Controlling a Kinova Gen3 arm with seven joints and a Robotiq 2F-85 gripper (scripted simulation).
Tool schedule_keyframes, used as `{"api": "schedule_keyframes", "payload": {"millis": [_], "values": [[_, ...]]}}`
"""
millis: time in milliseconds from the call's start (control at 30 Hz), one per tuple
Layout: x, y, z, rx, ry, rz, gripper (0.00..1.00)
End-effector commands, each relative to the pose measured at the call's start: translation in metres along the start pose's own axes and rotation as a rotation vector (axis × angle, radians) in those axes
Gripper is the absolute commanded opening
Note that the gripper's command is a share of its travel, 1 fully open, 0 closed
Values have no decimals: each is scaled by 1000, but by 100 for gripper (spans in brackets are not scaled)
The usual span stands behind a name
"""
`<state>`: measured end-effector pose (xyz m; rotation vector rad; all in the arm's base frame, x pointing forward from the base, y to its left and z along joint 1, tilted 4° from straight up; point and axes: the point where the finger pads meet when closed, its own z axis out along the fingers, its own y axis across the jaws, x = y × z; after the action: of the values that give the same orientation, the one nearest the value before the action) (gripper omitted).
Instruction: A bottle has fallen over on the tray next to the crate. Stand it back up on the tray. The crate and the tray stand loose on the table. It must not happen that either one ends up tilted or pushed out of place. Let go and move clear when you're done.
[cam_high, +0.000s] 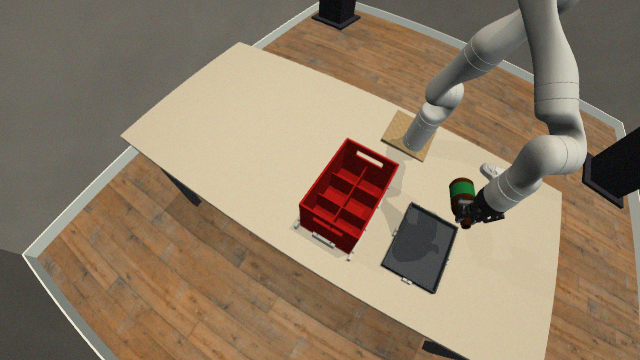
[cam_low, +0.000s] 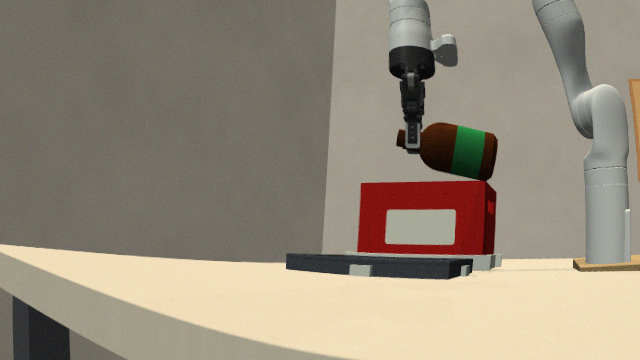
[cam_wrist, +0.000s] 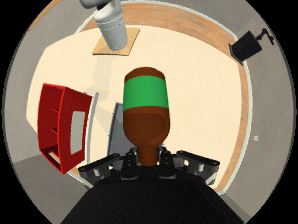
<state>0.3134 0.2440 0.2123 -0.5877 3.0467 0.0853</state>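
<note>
Exterior view shows the gripper (cam_low: 411, 144) pointing straight down with its fingers clamped on the neck of the brown bottle (cam_low: 457, 150), which hangs in the air well above the table (cam_low: 320, 300). The bottle lies close to horizontal, its neck at the fingers and its body with the green label band (cam_low: 468, 152) stretching away to the right, the base end drooping a little lower than the neck. From this side it appears above the top edge of the red crate (cam_low: 425, 217), apart from it, with the dark grey tray (cam_low: 380, 265) lying flat on the table in front of the crate. From the top camera the bottle (cam_high: 462, 197) sits off the tray's far right corner, beside rather than over the tray (cam_high: 420, 248), whose floor carries only a shadow. The crate (cam_high: 350, 195) stands just left of the tray, its divided compartments open upward. Behind the crate, the arm's foot rests on a small wooden base plate (cam_high: 394, 131). Wrist view looks along the bottle (cam_wrist: 148, 119) from the neck outward, with one finger pad (cam_wrist: 127, 163) to the left of the neck and the crate (cam_wrist: 63, 125) off to the left.
</note>
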Motion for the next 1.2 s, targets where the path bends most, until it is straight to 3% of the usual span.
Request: {"api": "schedule_keyframes", "payload": {"millis": [0,300,1167], "values": [[0,0,-1,0,-2,0,0],[0,0,-1,-1,-2,15,0],[0,0,-1,-1,-2,262,0]]}}
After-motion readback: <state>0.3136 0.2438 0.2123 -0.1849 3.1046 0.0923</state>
